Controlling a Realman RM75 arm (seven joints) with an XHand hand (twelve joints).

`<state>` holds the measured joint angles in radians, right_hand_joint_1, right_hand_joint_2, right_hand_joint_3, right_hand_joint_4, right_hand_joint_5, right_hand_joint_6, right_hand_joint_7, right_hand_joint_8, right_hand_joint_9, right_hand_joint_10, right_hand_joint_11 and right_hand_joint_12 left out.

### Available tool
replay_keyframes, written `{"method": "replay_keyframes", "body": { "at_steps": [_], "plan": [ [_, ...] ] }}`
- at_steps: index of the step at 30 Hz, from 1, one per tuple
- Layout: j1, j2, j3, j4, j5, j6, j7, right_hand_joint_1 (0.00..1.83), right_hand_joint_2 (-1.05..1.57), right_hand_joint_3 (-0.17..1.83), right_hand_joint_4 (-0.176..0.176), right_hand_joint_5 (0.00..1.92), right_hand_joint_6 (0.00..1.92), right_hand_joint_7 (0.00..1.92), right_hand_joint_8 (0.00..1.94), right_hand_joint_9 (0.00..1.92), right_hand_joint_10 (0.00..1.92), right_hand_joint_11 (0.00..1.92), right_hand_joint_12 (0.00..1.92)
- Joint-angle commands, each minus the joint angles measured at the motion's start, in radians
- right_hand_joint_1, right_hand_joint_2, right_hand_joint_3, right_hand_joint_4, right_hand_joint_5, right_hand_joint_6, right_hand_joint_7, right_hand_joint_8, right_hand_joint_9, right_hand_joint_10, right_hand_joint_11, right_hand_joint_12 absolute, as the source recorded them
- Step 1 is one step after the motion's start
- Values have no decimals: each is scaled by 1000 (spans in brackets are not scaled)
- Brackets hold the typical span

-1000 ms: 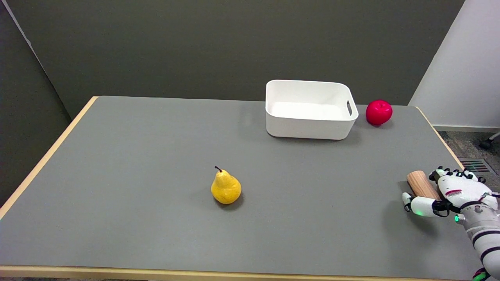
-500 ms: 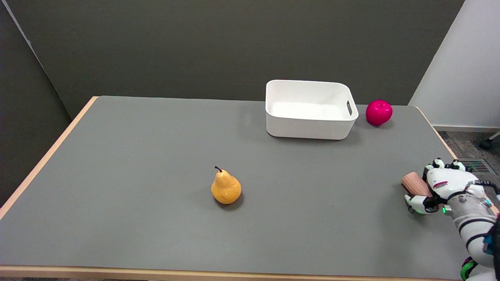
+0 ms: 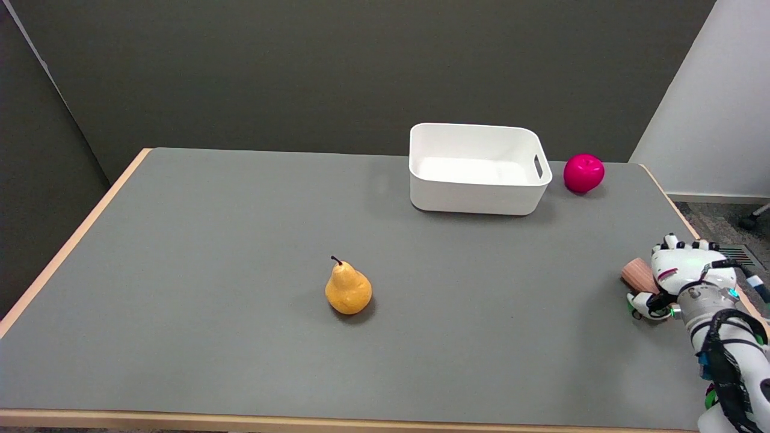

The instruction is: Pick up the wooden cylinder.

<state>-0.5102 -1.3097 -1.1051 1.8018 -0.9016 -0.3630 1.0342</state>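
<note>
Wooden cylinder [image 3: 638, 275] inside right hand's [image 3: 681, 273] grasp

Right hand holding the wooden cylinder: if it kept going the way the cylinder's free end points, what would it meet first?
The white box or the apple beside it: the wooden cylinder points towards the back of the table.
</note>
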Motion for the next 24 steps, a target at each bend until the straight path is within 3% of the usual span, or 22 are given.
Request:
{"method": "replay_keyframes", "body": {
  "at_steps": [1, 11, 24],
  "plan": [
    [31, 240, -177, 10, -247, -280, 239, 886, 1043, 668, 7, 621, 1735, -1, 1941, 220, 1921, -1, 1921],
    [142, 352, -225, 7, -320, -299, 330, 869, 1040, 716, 2, 600, 1791, -1, 1941, 119, 1921, -1, 1919],
    [374, 459, -401, -37, -345, -207, 427, 865, 1024, 753, 15, 600, 1812, -1, 1941, 86, 1921, 48, 1921]
  ]
}}
